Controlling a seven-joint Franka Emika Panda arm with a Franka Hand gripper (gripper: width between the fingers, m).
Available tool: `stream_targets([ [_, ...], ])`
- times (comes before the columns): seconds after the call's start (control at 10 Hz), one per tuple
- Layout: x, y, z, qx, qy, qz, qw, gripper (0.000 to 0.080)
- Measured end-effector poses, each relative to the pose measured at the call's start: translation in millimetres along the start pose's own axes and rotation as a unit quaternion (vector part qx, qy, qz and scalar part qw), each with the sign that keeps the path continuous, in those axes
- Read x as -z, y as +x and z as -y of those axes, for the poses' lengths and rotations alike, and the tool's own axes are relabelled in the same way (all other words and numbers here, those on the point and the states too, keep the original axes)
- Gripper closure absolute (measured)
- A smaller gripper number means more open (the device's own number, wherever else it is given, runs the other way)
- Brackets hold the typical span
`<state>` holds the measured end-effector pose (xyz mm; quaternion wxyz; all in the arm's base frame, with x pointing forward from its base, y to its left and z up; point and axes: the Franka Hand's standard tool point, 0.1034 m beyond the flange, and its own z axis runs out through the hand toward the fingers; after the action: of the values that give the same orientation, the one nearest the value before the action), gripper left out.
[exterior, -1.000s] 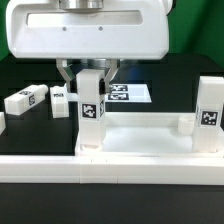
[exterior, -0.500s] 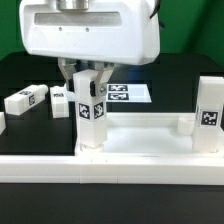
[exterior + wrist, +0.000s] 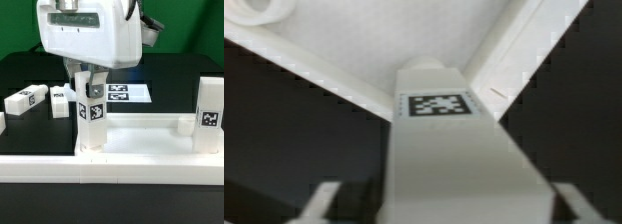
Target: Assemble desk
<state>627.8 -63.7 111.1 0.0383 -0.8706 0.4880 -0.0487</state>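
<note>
- You had the desk top [image 3: 150, 165] lying flat on the black counter [image 3: 30, 135], rim up, and it lay across the lower middle of the exterior view.
- The leg [image 3: 92, 118] stood upright in the desk top's corner on the exterior view's left. Its foot was down inside the rim and its square tag faced the camera.
- Your gripper [image 3: 90, 82] came straight down over that leg. The fingers [image 3: 76, 76] were opening around its upper end, one on each side.
- In the wrist view you looked down the length of the leg [image 3: 446, 165] to its tag. The fingers [image 3: 322, 205] flanked it at the near edge of the picture, so the gripper [image 3: 446, 205] straddled the leg.
- Beyond the leg's far end, the wrist view showed the inner corner of the desk top [image 3: 349, 40], with dark counter [image 3: 278, 150] on either side.
- Whether the leg was fully seated in its socket could not be told from either view.
- A second leg [image 3: 210, 115] stood upright at the desk top's end on the exterior view's right, its tag also toward the camera.
- Two loose legs lay on the counter at the exterior view's left, clear of the desk top. One [image 3: 27, 100] was farther out and the other [image 3: 62, 98] was just beside the leg between your fingers.
- The marker board [image 3: 128, 93] lay flat behind the gripper, partly hidden by it.
</note>
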Motion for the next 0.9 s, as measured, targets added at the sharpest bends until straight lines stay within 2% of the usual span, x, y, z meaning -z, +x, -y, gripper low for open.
stream_targets([
  [0.1,0.0,-0.3,0.2,0.020,0.000,0.000,1.000,0.0251],
  [0.2,-0.1,-2.2,1.5,0.032,0.000,0.001,0.999,0.0251],
  [0.3,-0.5,-5.8,3.1,0.068,-0.003,0.001,0.998,0.0171],
  [0.4,-1.3,-10.5,4.4,0.119,-0.008,0.003,0.993,0.0156],
  [0.7,-1.6,-10.8,3.9,0.280,-0.008,0.005,0.960,0.0151],
  [0.8,-1.7,-10.7,3.8,0.297,-0.008,0.005,0.955,0.0151],
  [0.9,-1.7,-10.4,3.6,0.344,-0.008,0.005,0.939,0.0151],
])
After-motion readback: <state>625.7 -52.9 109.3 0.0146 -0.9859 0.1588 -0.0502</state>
